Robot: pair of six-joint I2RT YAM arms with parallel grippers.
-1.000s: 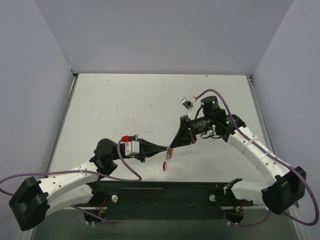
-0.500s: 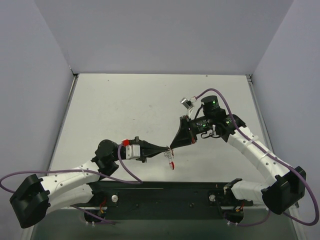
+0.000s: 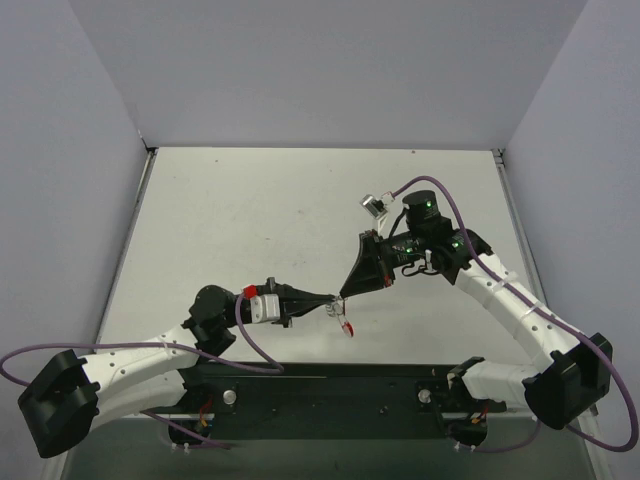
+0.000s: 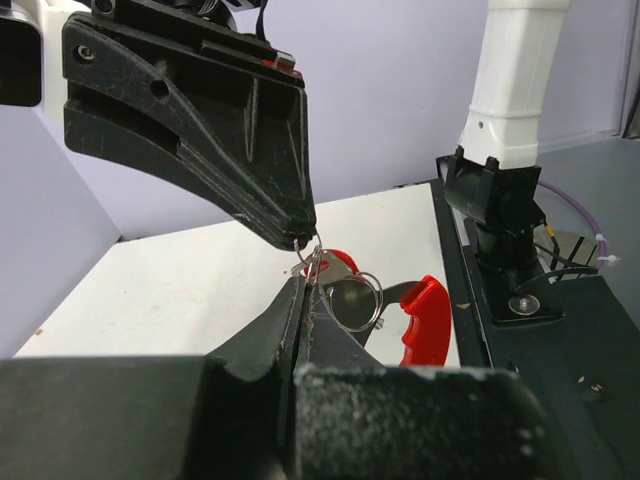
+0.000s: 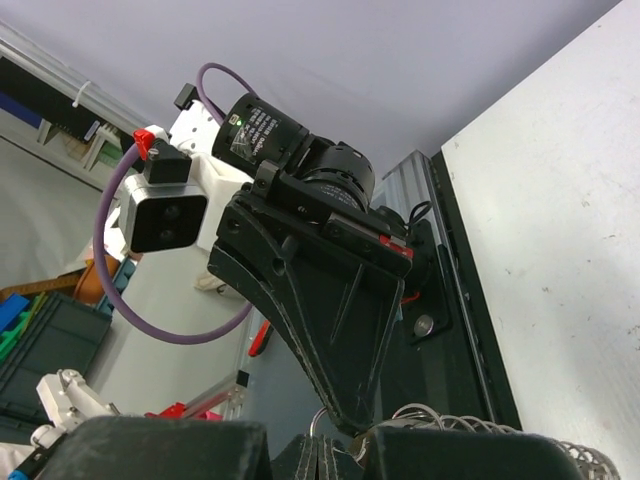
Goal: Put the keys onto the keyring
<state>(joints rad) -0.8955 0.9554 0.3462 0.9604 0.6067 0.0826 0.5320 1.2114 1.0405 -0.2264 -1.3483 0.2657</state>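
Above the table's near middle my left gripper [image 3: 335, 299] and right gripper [image 3: 343, 292] meet tip to tip. Both are shut on the thin silver wire of the keyring [image 4: 380, 298]. In the left wrist view my own fingers [image 4: 290, 320] pinch the wire, and the right gripper [image 4: 303, 232] comes down from above onto a small loop. A key with a red head [image 4: 425, 320] hangs on the ring beside my left fingers, and shows under the tips from above [image 3: 347, 328]. Another red piece [image 4: 342, 262] peeks out behind the ring. In the right wrist view a wire loop [image 5: 313, 421] rises between the shut right gripper [image 5: 317, 455] and the left gripper [image 5: 350, 424].
The white table [image 3: 250, 220] is walled on three sides. A black base rail [image 3: 330, 385] runs along the near edge. Purple cables [image 3: 255, 345] loop off both arms. Silver wire coils [image 5: 470, 420] lie beside my right fingers.
The left arm has kept its fingertips in place while rolling its wrist. The hanging key swung from below-left of the tips to below-right. The right arm stays put.
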